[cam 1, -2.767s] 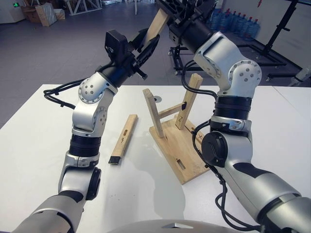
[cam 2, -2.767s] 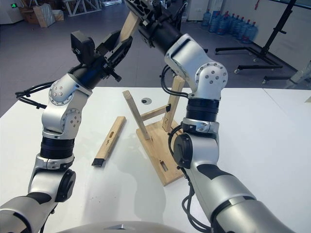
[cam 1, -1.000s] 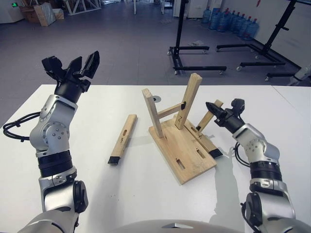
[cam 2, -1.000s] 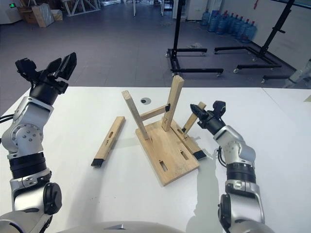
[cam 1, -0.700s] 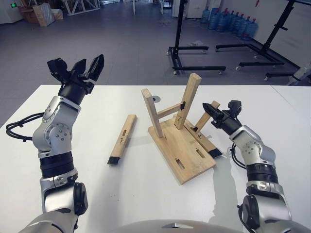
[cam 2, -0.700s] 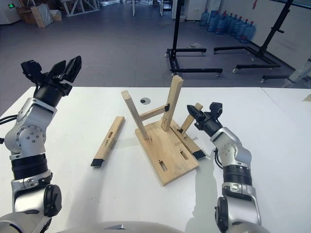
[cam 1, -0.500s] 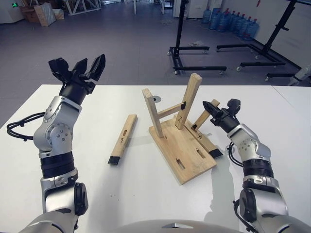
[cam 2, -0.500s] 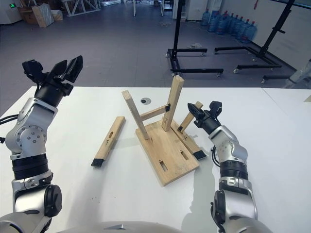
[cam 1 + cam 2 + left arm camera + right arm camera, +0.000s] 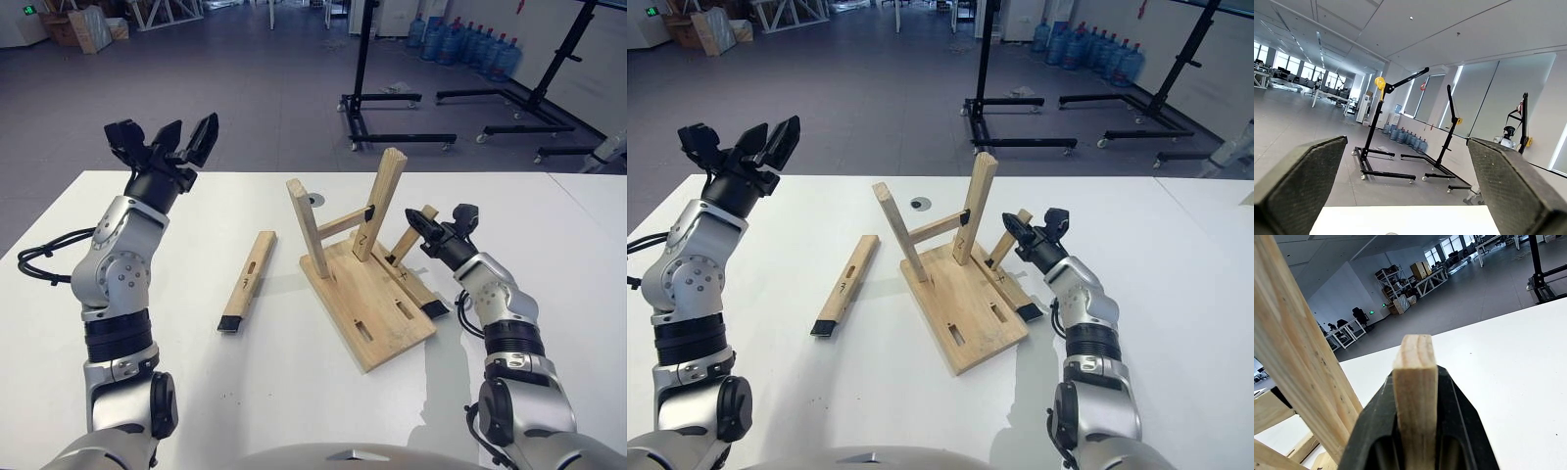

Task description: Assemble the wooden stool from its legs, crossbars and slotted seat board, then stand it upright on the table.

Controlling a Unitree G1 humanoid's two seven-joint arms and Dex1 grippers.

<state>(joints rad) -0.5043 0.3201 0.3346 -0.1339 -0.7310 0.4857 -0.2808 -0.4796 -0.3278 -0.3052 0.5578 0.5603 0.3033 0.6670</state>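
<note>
My right gripper [image 9: 421,223] is clamped on the top end of a slanting crossbar [image 9: 402,247], its foot down at the leg lying along the seat board [image 9: 377,304]. It is light, stiff wood, I judge, better held nearer mid-length to stop it pivoting. The right wrist view shows that end square between the fingers [image 9: 1375,426]; the eye views show my left gripper [image 9: 167,139] open, raised well beyond a loose leg [image 9: 248,279].

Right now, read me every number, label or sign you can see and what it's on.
"2": handwritten on the taller upright leg.
Loose leg: a mark, too small to read.
Lying leg along the seat board: a mark, unreadable.
Green wall sign: too small.
</note>
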